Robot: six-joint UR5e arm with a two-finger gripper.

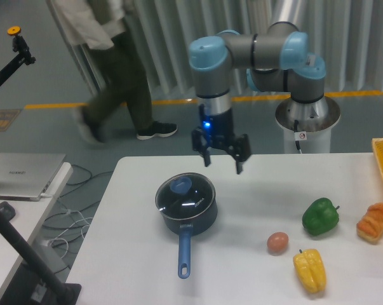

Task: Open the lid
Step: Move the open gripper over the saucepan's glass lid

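Observation:
The lid (pixel 186 196) is a round glass disc with a thin metal rim and a blue centre knob (pixel 181 185). It lies flat on the dark blue saucepan (pixel 186 216), whose long handle points toward the table's front edge. My gripper (pixel 222 162) hangs above and behind the pan, a little to its right. Its two fingers point down, spread apart and empty. It is clear of the lid.
On the white table (pixel 134 254) to the right lie a green pepper (pixel 321 216), a brown egg (pixel 277 242), a yellow pepper (pixel 310 270) and a bread piece (pixel 375 222). A person (pixel 115 70) walks behind the table. A laptop (pixel 25 175) sits at left.

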